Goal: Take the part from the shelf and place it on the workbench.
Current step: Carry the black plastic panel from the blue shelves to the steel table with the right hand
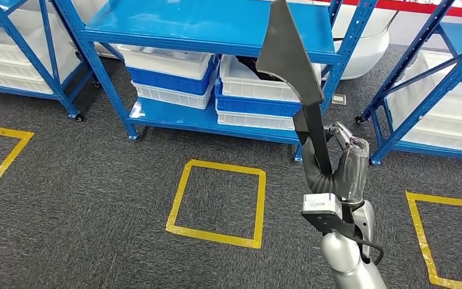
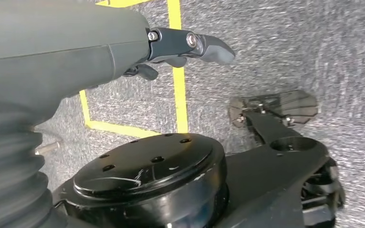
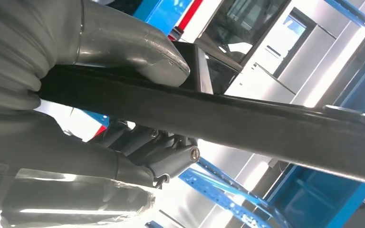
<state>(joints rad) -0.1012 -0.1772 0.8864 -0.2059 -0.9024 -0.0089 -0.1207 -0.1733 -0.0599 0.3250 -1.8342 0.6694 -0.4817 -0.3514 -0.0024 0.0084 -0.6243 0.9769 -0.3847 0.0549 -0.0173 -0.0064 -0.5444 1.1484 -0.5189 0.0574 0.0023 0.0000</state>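
Right hand (image 1: 337, 174) grips black part (image 1: 289, 54) before bins (image 1: 168, 75).

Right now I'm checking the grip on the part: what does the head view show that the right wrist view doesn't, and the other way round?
Head view alone: the black part's broad flared upper end, raised in front of the blue shelf, the white and blue bins, and the yellow tape square on the grey carpet. Right wrist view alone: the thumb pressed on the part's bar from one side, darker fingers on the other. Both: the right hand holding the part.
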